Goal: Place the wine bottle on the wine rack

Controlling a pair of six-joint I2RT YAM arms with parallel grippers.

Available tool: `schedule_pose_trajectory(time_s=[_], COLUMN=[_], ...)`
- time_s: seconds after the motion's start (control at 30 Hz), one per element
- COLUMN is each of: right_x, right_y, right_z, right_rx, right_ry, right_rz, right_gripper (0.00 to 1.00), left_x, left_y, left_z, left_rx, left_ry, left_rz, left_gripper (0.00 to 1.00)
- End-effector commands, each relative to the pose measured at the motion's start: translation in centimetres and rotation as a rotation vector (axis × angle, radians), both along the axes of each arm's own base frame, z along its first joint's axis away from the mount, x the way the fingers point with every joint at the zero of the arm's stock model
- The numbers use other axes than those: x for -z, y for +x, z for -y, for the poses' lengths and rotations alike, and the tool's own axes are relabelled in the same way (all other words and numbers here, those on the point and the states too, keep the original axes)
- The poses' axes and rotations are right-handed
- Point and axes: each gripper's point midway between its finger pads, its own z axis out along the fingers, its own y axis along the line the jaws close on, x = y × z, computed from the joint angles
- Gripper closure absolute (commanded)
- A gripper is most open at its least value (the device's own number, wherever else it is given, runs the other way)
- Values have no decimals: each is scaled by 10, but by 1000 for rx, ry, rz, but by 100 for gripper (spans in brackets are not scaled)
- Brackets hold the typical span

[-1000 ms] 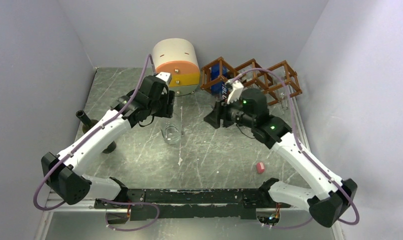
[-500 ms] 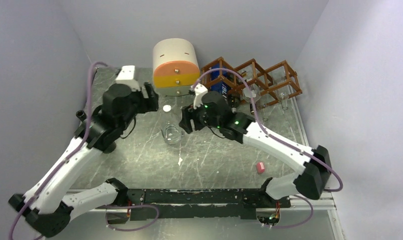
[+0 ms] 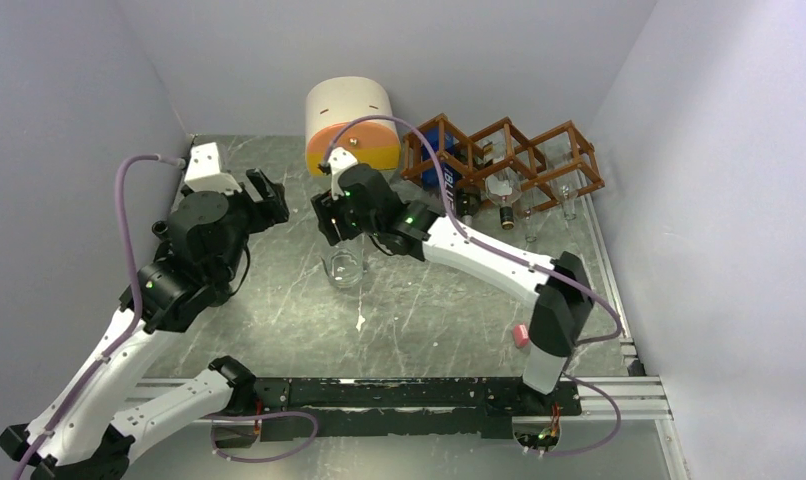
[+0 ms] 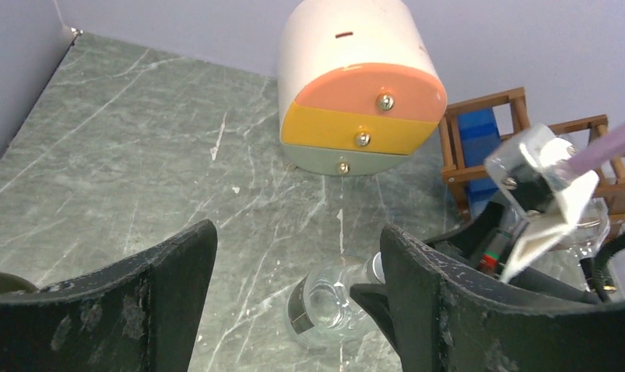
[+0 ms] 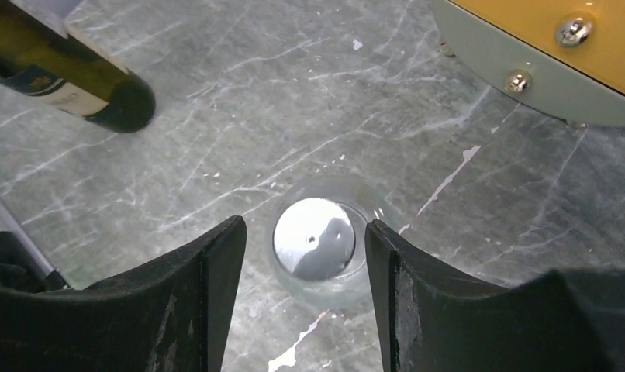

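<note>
A clear glass bottle (image 3: 344,268) with a silver cap (image 5: 315,237) stands upright mid-table. My right gripper (image 5: 302,236) is open just above it, one finger on each side of the cap with gaps showing. A dark green wine bottle (image 5: 77,81) with a label stands at the left, mostly hidden behind my left arm in the top view, only its neck (image 3: 163,230) showing. My left gripper (image 4: 298,240) is open and holds nothing, raised left of the clear bottle (image 4: 333,306). The reddish-brown wine rack (image 3: 501,124) stands at the back right.
A cream-and-orange drawer cabinet (image 3: 351,125) stands at the back centre, close behind my right gripper. The rack holds a blue bottle (image 3: 439,150) and clear bottles (image 3: 500,187). A small pink object (image 3: 521,335) lies at the near right.
My right arm has swung left from in front of the rack to over the clear bottle. My left arm has drawn back to the left and its gripper has opened.
</note>
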Motion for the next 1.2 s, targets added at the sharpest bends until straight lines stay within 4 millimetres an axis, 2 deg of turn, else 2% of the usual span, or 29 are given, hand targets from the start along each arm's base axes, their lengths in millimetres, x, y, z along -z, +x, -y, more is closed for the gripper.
schedule_pose_trajectory(time_s=[0.0,0.07,0.13,0.2,0.3,0.4,0.6,0.77,0.9,0.97,1.17], right_x=[14,18,20,21,29,39,68,79,106,116,137], right_y=[10,11,15,16,14,4,-34,-70,-99,-112,-131], right_z=[-4,-6,-4,1,14,29,70,99,122,134,156], right_rx=[25,26,49,75,103,119,159,173,152,136,104], right_ry=[-85,-86,-85,-80,-66,-40,50,159,112,75,-64], right_rz=[25,37,54,70,88,92,0,-95,-178,-206,-264], right_gripper=[42,51,67,79,92,99,100,100,100,100,100], left_x=[13,16,18,20,20,27,59,94,128,145,196], left_y=[3,4,5,5,5,8,20,36,50,51,46], left_z=[1,4,4,3,9,19,42,56,61,70,100], left_rx=[-13,-6,-8,-13,13,53,114,170,240,295,434], left_ry=[4,9,18,26,25,22,47,46,-19,-45,-152], left_rz=[-35,-44,-55,-66,-70,-93,-191,-301,-418,-462,-582], left_gripper=[19,18,18,18,18,17,15,13,12,12,12])
